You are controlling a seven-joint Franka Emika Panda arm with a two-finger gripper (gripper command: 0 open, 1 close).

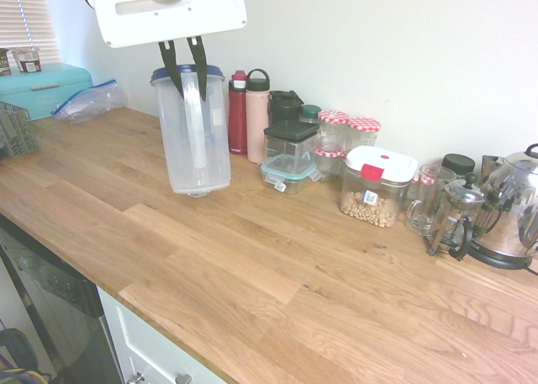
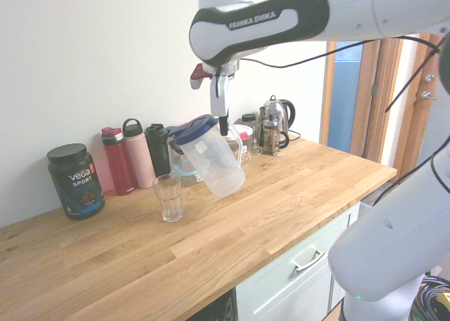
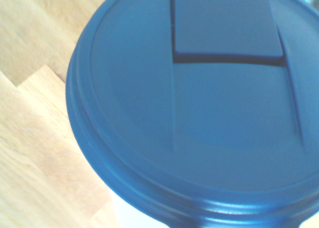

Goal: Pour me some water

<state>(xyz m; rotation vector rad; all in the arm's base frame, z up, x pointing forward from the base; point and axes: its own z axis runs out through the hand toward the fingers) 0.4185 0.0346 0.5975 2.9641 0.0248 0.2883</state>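
Clear plastic pitcher with a dark blue lid point(image 2: 209, 157) held off the wooden surface point(image 1: 252, 266), tilted in the second exterior view so its lid end leans toward the empty clear drinking glass point(image 2: 168, 197). Gripper point(image 1: 186, 65) above it, pointing steeply down, jaws clamped on the pitcher's handle side near the rim; black fingers point(image 1: 198, 60) seen crossing the lid edge in the first exterior view. Pitcher bottom clear of the surface in both exterior views, base visibly lifted. Contents hard to judge; walls look see-through, no water line clearly seen.

Glass standing upright on the surface, just beside and below the pitcher's lid end, not touching it. Behind the glass, against the wall: black protein tub with a white and blue label point(image 2: 75, 180), red bottle point(image 2: 118, 161), pink bottle with a black loop cap point(image 2: 140, 154), dark bottle point(image 2: 159, 149).

Further along the wall in the first exterior view: square clear container with a black lid point(image 1: 290, 146), jars with red-checked lids point(image 1: 348, 134), white-lidded container with nuts inside point(image 1: 375, 186), glass French press point(image 1: 455, 218), shiny metal kettle point(image 1: 514, 207). Teal bread box point(image 1: 38, 88) and clear plastic bag point(image 1: 87, 101) at the far end.

Wrist view filled by the blue lid point(image 3: 199, 118), its raised flap point(image 3: 224, 23) showing, wood grain beside it.
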